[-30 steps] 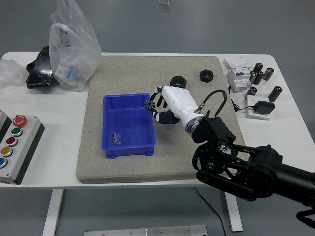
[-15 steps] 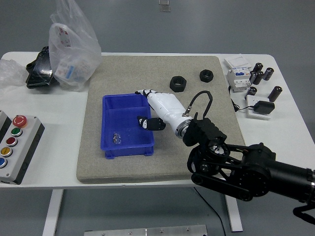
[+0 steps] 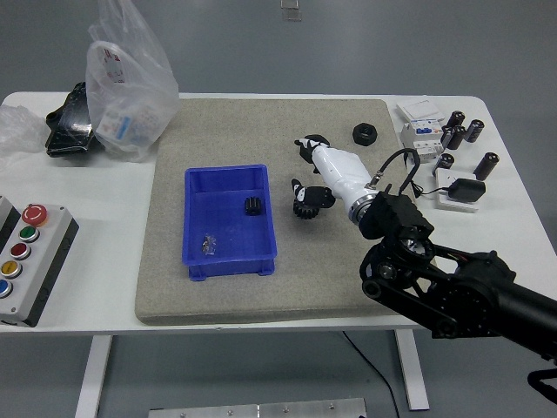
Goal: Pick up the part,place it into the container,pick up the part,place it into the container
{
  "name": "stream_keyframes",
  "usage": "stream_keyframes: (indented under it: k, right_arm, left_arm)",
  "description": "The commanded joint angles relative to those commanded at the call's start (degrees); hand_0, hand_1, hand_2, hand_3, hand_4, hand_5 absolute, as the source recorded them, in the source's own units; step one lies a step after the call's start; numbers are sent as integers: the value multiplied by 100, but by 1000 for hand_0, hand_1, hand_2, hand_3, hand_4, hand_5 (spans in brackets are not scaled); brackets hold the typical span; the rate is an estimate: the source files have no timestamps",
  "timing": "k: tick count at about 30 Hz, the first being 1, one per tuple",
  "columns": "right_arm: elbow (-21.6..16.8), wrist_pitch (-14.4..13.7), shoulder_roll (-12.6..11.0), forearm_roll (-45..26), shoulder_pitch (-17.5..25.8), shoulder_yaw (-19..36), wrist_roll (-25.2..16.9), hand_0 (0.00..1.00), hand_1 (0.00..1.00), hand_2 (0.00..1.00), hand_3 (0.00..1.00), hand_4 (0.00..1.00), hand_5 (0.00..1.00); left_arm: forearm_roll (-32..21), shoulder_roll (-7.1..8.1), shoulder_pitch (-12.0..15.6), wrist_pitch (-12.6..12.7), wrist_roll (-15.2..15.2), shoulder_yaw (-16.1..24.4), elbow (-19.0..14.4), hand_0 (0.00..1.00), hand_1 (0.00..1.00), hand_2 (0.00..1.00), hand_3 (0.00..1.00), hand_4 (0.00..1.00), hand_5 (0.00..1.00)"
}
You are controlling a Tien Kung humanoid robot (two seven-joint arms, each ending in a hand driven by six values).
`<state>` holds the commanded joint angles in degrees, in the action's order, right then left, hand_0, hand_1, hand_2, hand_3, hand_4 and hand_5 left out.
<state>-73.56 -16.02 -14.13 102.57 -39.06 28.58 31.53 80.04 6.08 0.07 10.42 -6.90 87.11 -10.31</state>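
While the gear (image 3: 252, 206) lies in the bin (image 3: 228, 252), we see the right robot hand (image 3: 315, 178) empty.
Fingers loosely spread, over the mat (image 3: 218, 296), near a nut (image 3: 365, 133).

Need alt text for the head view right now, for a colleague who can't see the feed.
The robot's right hand hovers over the grey mat, beside a large black nut. A small black gear lies in the blue container; a second nut sits farther back.

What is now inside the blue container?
Inside the blue container lie a black gear and a small metallic part. Nothing covers its floor.
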Motion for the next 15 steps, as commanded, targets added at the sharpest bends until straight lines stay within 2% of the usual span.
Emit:
stream_keyframes:
  k: [3,4,9,10,15]
  right_arm:
    - [99,203,30,-78,18,-92,23,261,602,886,913,754,284]
    - [119,253,43,-101,14,-124,28,273,634,921,936,864,336]
    - [260,485,116,-143,-100,-301,72,273,634,921,936,864,336]
    - [300,516,126,-144,-125,-326,80,278,639,925,936,908,385]
    - [580,657,190,-119,-254,-435,110,278,639,925,936,908,385]
  left_arm:
    - [-3,1,-12,-4,9,-10,0,638,638,588,624,710,279]
    - [-7,1,-16,-6,14,-17,0,638,638,588,624,710,279]
    - [-20,4,-33,-12,26,-44,0,638,638,588,624,710,279]
    - [-18,4,-33,-12,24,-44,0,638,638,588,624,710,279]
    - [-2,8,-31,-10,4,-35,0,638,638,588,624,710,279]
